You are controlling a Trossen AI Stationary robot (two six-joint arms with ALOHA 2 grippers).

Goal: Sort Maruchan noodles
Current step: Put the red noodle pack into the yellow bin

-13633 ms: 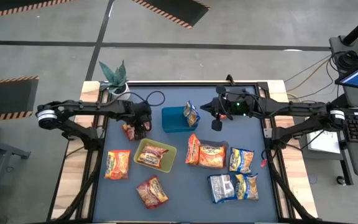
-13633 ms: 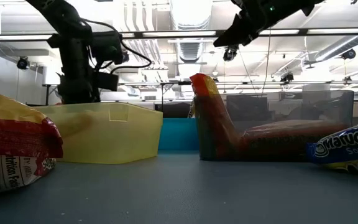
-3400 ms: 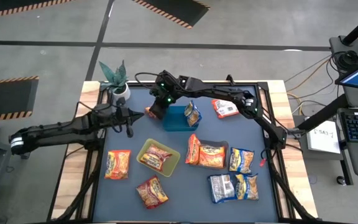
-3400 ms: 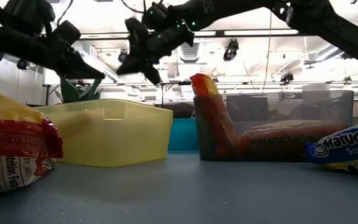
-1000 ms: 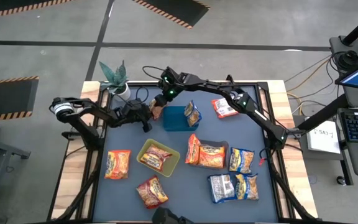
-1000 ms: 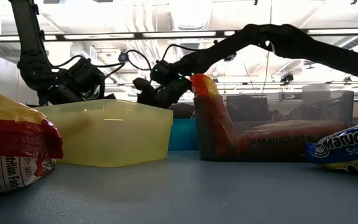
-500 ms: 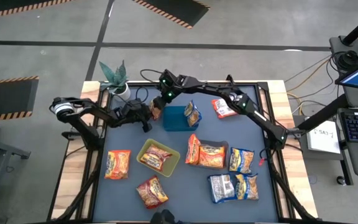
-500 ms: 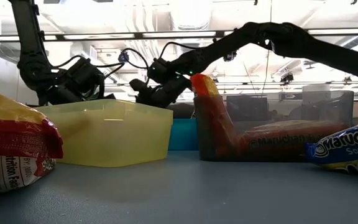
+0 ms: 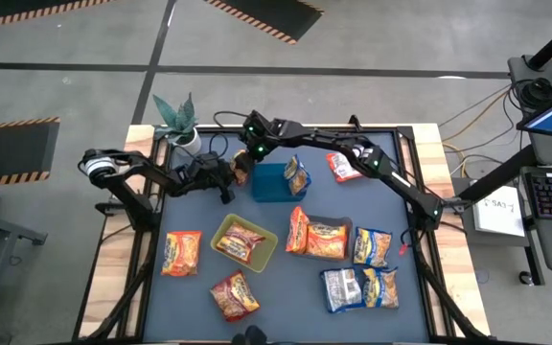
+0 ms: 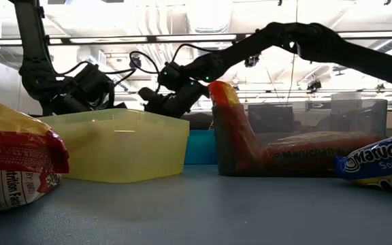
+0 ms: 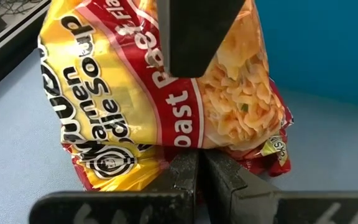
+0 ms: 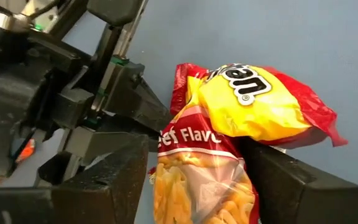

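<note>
Between my right gripper's (image 12: 191, 180) spread fingers sits one red-and-yellow roast-beef packet (image 12: 229, 130), its crinkled film reaching past both fingers. My left gripper (image 11: 199, 171) has its fingers pressed together on the same packet's edge, so both arms meet at this one packet. Just beside the jaws stands the blue tray (image 9: 268, 182), with a blue-and-yellow packet (image 9: 296, 175) leaning at its far side. Farther out lie the yellow-green tray (image 9: 241, 241) holding a red packet (image 9: 237, 239), and loose packets across the dark table (image 9: 286, 287); one more lies to the right of the blue tray.

Risk, as I judge it: if the left fingers release before the right ones close fully, the packet drops outside the blue tray. If both pull at once, the film may tear or slip free.
</note>
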